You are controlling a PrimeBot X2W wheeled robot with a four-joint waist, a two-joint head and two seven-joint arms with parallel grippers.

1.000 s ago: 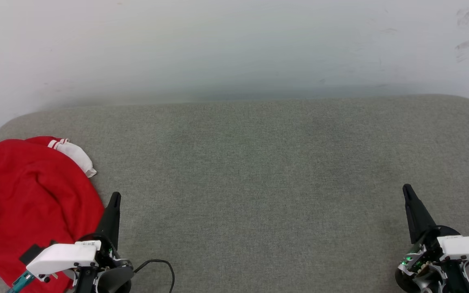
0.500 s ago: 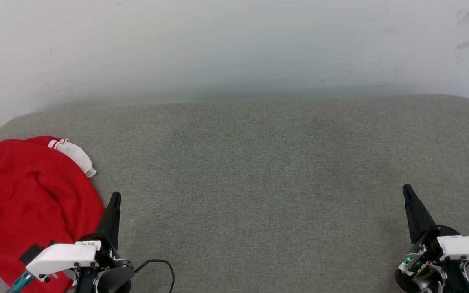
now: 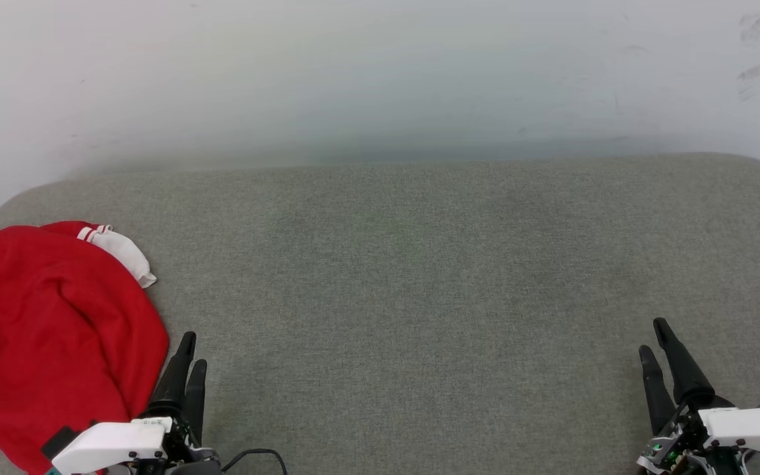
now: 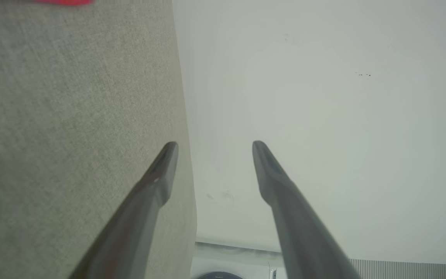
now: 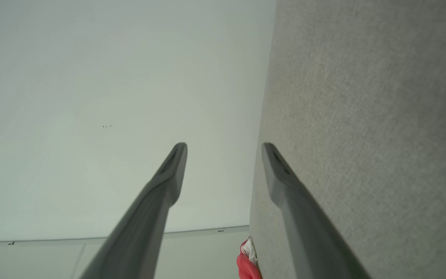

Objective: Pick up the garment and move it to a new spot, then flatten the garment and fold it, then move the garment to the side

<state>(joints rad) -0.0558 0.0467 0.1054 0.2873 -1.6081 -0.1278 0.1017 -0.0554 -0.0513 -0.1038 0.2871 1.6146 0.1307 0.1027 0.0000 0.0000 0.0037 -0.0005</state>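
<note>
1. Garment (image 3: 50, 336) lay crumpled in a red heap at the left end of the grey cushion (image 3: 419, 277), with one white sleeve (image 3: 123, 254) and its striped trim poking out on the side towards the cushion's back edge.
2. The left gripper (image 3: 193, 349) sat near the cushion's front edge, just beside the heap's right-hand border, with its dark fingers pointing towards the back of the cushion.
3. Whether the nearer finger brushed the red cloth could not be told from the head view.
4. In the left wrist view the left gripper (image 4: 215, 144) was released, its two fingers spread with a clear gap and nothing between them; a sliver of the garment (image 4: 64, 2) showed at the top edge, well beyond the fingertips.
5. The right gripper (image 3: 652, 336) stood over the cushion's right end, near the front edge, well apart from the garment.
6. Its wrist view showed the right gripper (image 5: 225, 145) likewise released and holding nothing, with the garment (image 5: 248, 267) a small red and white scrap at the cushion's far end.
7. A pale wall (image 3: 380, 79) rose behind the cushion's back edge.
8. A black cable (image 3: 254, 455) looped over the cushion's front edge beside the left gripper.
</note>
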